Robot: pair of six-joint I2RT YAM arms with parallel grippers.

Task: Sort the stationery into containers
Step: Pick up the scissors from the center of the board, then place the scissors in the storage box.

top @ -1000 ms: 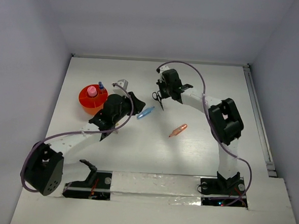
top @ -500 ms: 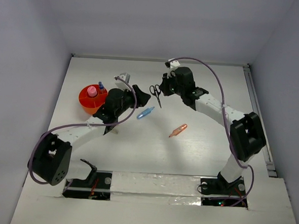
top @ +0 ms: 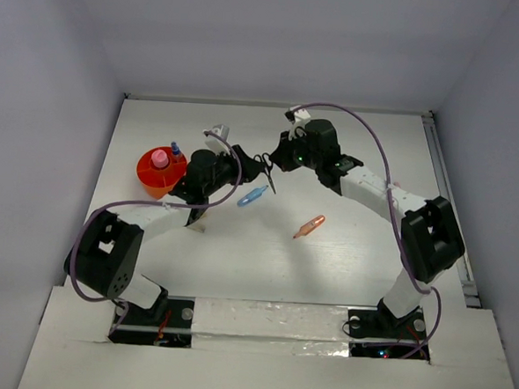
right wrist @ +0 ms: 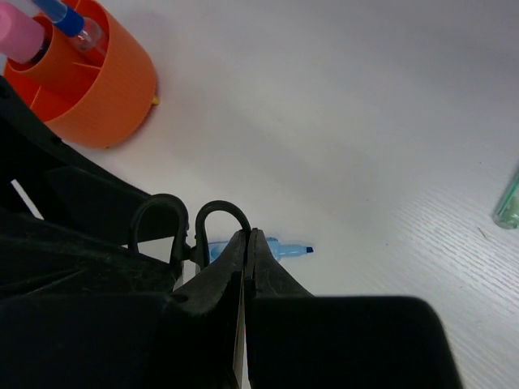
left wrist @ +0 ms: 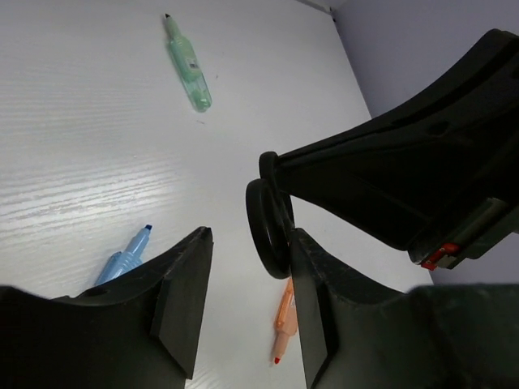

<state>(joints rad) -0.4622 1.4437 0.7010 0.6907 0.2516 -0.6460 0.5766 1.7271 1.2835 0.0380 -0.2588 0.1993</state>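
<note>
- We saw a white table (top: 325, 278) with a faint wood grain. In the wrist views it carried a soft glare.
- Plain grey walls (top: 252, 35) closed it in at the back and on both sides, and a pale rail (top: 450, 206) ran along its right edge.
- At the near edge, a shiny taped strip (top: 269, 323) lay between the two arm bases.
- The cup (right wrist: 109, 105) stood at the left of the table, just beside the left arm, with its dividers showing.
- A pink tube (right wrist: 20, 32) and a blue-white marker (right wrist: 69, 20) stood upright inside it. We could not tell which compartments held them.
- Both arms reached toward the middle of the table and met tip to tip above it.
- The right gripper (right wrist: 246, 243) was clamped tight on the scissors (right wrist: 219, 207), whose two black loops stuck out past its fingertips.
- The left gripper (left wrist: 249, 233) had its jaws apart, with one loop standing between them.
- That loop sat close against one finger (left wrist: 312, 308), with a clear gap to the other. We could not tell whether it touched.
- A light blue marker (top: 253, 195) lay flat on the table, just nearer to the bases than the meeting grippers.
- An orange marker (top: 309, 226) lay to its right, apart from it.
- A green marker (left wrist: 188, 65) lay alone on bare table, well apart from the others.
</note>
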